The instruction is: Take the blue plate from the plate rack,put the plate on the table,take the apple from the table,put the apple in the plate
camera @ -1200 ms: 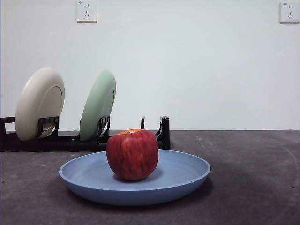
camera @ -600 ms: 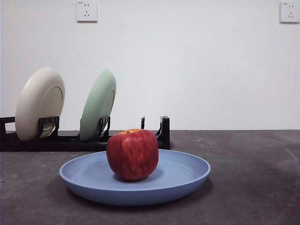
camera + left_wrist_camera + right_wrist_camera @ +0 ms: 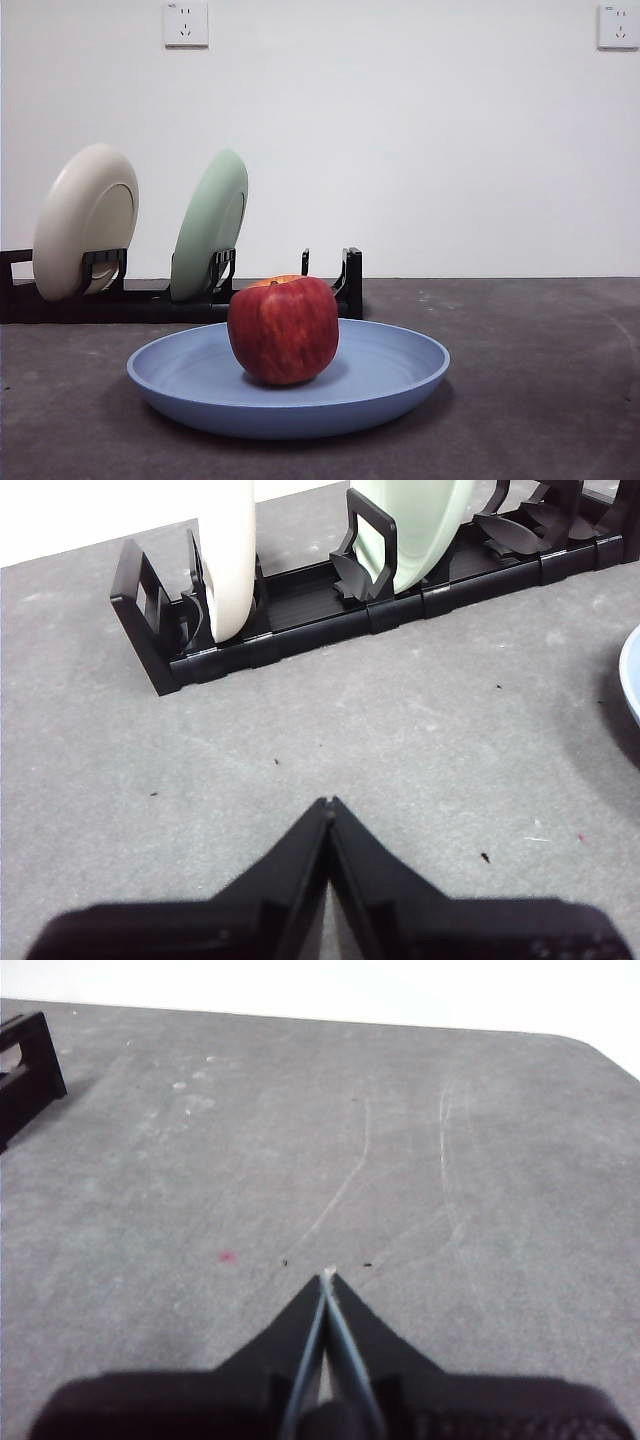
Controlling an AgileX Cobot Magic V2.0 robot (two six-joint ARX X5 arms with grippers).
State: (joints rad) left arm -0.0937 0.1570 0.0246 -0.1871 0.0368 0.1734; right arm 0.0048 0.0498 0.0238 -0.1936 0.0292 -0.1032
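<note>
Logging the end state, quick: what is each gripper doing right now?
Left gripper: shut, holding nothing, above the table near the plate rack.
Right gripper: shut, holding nothing, over bare table.

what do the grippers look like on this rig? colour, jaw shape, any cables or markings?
Both the left gripper and the right gripper are matte black. Each has two flat, wedge-shaped jaws that taper to a point from a broad black base. No cables, labels or markings show. The arms themselves are out of view.
</note>
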